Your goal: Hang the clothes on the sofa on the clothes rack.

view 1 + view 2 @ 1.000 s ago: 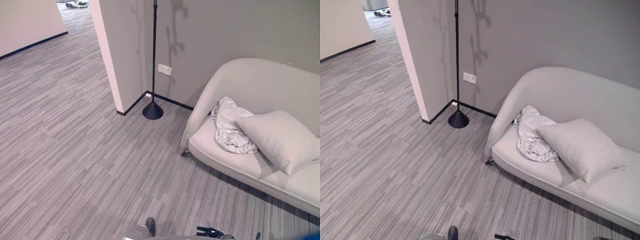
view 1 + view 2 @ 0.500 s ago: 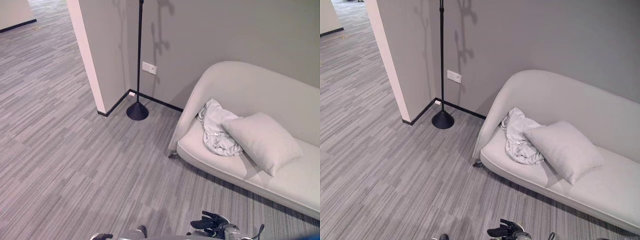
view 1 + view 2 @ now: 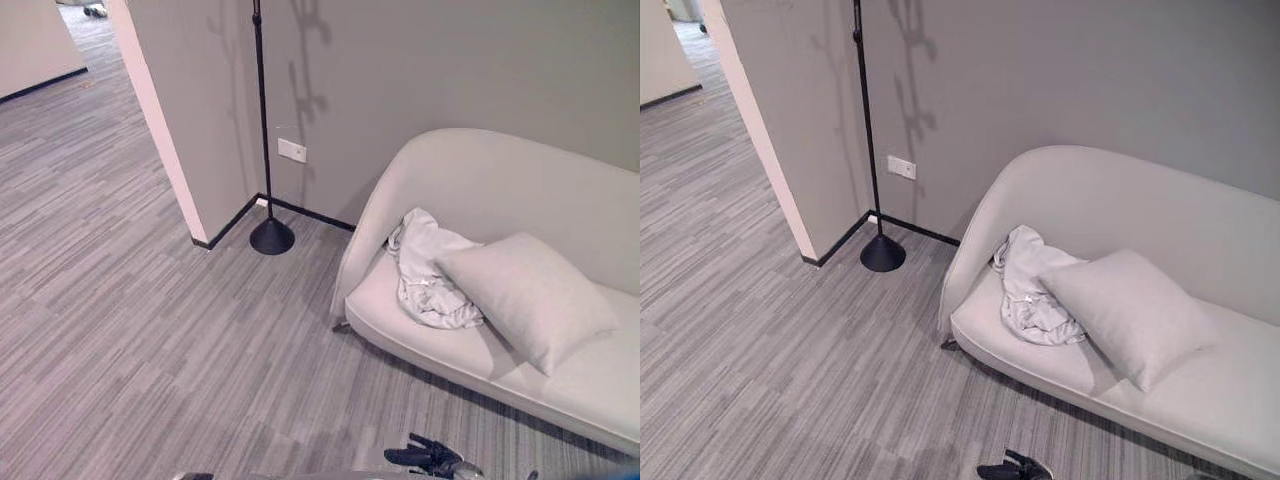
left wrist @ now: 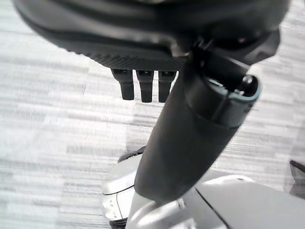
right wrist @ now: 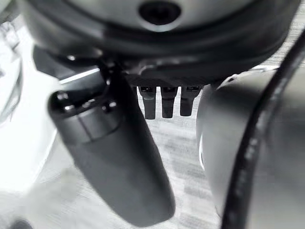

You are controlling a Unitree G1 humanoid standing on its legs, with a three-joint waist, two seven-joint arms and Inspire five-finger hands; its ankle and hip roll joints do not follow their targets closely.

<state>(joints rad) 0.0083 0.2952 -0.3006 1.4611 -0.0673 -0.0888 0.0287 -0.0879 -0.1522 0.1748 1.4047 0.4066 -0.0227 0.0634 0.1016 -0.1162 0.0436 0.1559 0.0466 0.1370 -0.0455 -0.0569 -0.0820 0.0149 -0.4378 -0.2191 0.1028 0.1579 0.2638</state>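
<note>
Rack: the clothes rack [image 3: 262, 120] stands a little left of the scene's centre, a thin black pole on a cone foot in the wall corner; its top, with any hooks, runs out of frame.
Floor: grey striped carpet [image 3: 150, 330] lies between the robot and the furniture.
Sofa: the pale sofa [image 3: 480, 180] sits to the right of the rack, well apart from the robot.
Clothes: the light grey garment [image 3: 425, 270] lies crumpled on the seat at the sofa's left end, touching the cushion [image 3: 525, 295] to its right; nothing holds it.
Left hand: the left hand [image 4: 143, 88] hangs over the carpet, fingers straight and loose, holding nothing.
Right hand: the right hand [image 5: 164, 102] likewise points down with fingers extended and empty; it also shows as a dark shape [image 3: 430, 460] at the lower edge of the head view.
Step in hand: by my reading, the approach; the pick-up is not yet begun.
Next move: likely calls for walking close to the sofa's left end, reaching a hand down, and closing the fingers on the cloth.
Views: the head views give the rack, sofa and garment together; the wrist views give the finger posture, which the head views do not resolve.
</note>
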